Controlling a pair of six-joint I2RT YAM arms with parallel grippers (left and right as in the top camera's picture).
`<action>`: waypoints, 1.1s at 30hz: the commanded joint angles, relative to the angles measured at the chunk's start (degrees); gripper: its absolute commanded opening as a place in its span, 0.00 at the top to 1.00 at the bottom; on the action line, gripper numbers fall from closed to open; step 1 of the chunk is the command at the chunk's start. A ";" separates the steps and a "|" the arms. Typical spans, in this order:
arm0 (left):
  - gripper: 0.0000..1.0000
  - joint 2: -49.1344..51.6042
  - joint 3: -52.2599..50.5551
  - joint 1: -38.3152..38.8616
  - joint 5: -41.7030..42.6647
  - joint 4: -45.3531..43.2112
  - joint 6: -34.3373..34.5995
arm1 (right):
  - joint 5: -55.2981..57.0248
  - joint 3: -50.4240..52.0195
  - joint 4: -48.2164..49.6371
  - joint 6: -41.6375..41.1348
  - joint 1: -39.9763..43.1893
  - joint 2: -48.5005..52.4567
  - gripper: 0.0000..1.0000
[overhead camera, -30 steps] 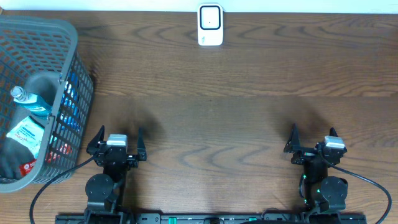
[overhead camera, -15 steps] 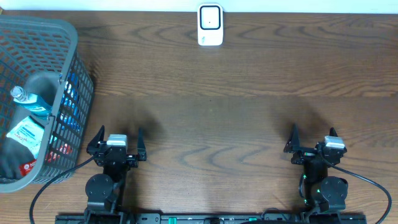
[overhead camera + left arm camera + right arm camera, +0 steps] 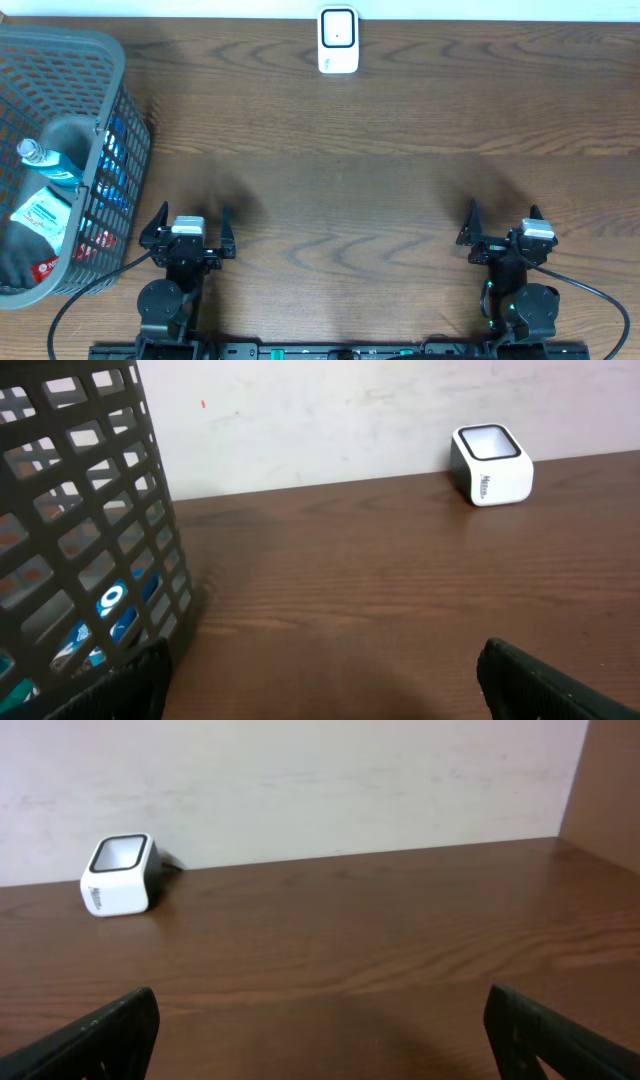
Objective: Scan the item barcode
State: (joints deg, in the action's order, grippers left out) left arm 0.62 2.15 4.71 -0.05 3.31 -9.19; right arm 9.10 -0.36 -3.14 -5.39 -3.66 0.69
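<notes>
Grey plastic basket (image 3: 118, 60) well to the left of the scanner (image 3: 338, 40), with a bottle (image 3: 48, 165) and other packs inside, none lifted out. Left claw (image 3: 193, 213) parked on the near side of the scanner, just beside the basket, spread wide, holding nothing. Right claw (image 3: 502, 210) parked nearer and to the right of the scanner, likewise wide and bare. No shift in anything over the last second. Means no start yet: likely pick first, then show the barcode to the scanner.
</notes>
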 commanded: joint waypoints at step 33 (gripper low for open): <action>0.02 9.22 21.88 -0.20 9.88 15.52 9.57 | 1.01 0.04 -0.13 0.76 -0.57 -0.31 0.01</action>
State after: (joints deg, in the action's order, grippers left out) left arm 4.91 13.23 4.71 8.60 14.41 -2.11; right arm 9.26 -0.36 -3.14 -5.39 -3.66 0.69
